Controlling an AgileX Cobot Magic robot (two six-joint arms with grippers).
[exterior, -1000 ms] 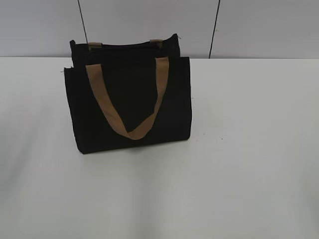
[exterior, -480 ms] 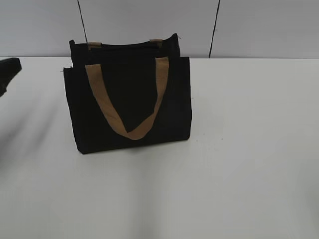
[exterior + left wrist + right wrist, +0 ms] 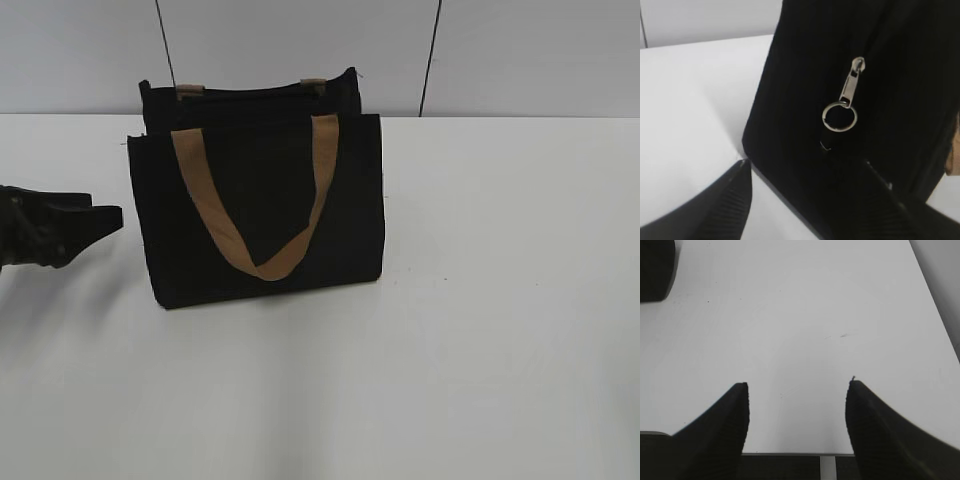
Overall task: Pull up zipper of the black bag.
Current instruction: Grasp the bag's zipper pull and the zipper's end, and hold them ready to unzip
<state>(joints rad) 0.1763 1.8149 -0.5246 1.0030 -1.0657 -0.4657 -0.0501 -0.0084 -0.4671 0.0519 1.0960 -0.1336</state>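
Note:
A black bag (image 3: 260,210) with tan handles (image 3: 262,200) stands upright on the white table (image 3: 500,300). My left gripper (image 3: 105,218) is at the left, just short of the bag's left end. In the left wrist view the bag's side (image 3: 805,90) fills the middle and right of the frame, with a silver zipper pull (image 3: 852,80) and its ring (image 3: 839,116) hanging on it. The left gripper (image 3: 805,167) is open, its jaws wide apart, one on each side of the bag's lower corner. My right gripper (image 3: 797,385) is open and empty over bare table; a corner of the bag (image 3: 655,267) shows far left.
A grey wall (image 3: 500,50) with dark vertical seams stands behind the table. The table's near edge (image 3: 790,454) shows under the right gripper. White tabletop stretches to the right of the bag.
My left gripper has come in from the left edge, moving right and lower toward the bag's left end. The bag has not moved.

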